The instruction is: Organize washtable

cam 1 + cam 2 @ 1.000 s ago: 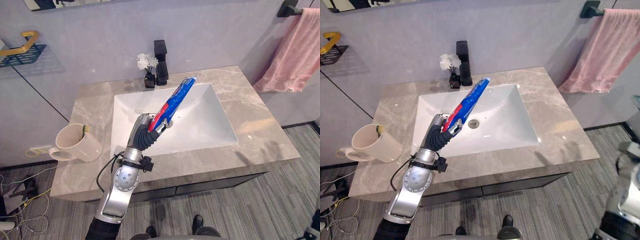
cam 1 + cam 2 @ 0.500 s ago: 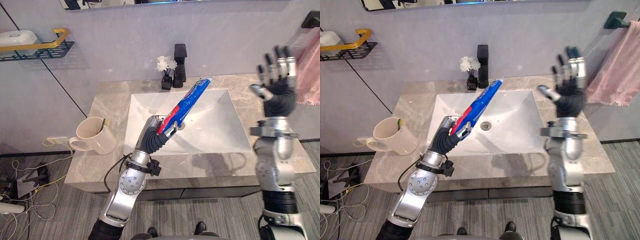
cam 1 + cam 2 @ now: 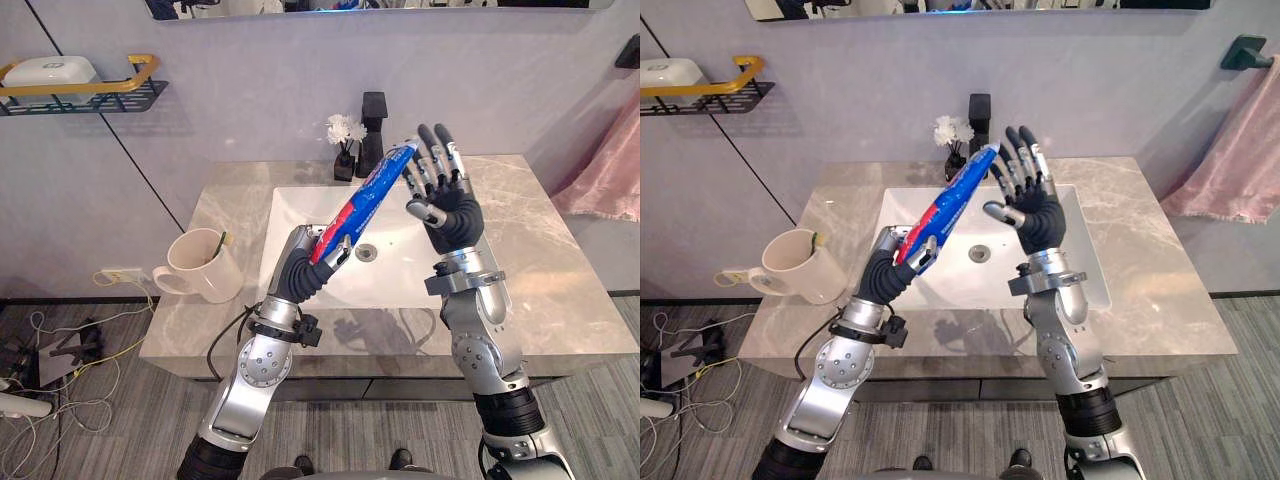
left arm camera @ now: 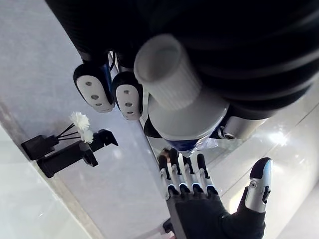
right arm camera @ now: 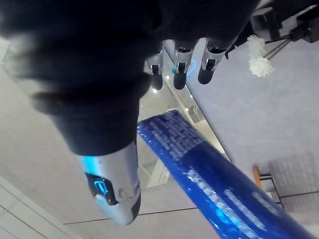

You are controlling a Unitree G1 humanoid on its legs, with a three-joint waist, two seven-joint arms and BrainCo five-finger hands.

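Washtable scene from the head cameras. A blue-and-red toothpaste tube (image 3: 366,198) is held aloft over the white basin (image 3: 412,276), slanting upward from the left hand (image 3: 303,272) toward the wall. The left hand's fingers (image 4: 128,101) are curled round the tube's lower, capped end (the white ribbed cap (image 4: 167,71) is seen end-on in the left wrist view). The right hand (image 3: 447,208) is raised upright over the basin, palm turned toward the tube, fingers straight and slightly spread, thumb apart; the tube's flat upper end lies just beside its fingertips, and contact cannot be told. On the grey marble counter (image 3: 563,303) a cream mug (image 3: 204,267) stands left of the basin. A black faucet (image 3: 373,134) and a small vase of white flowers (image 3: 344,133) stand behind the basin.
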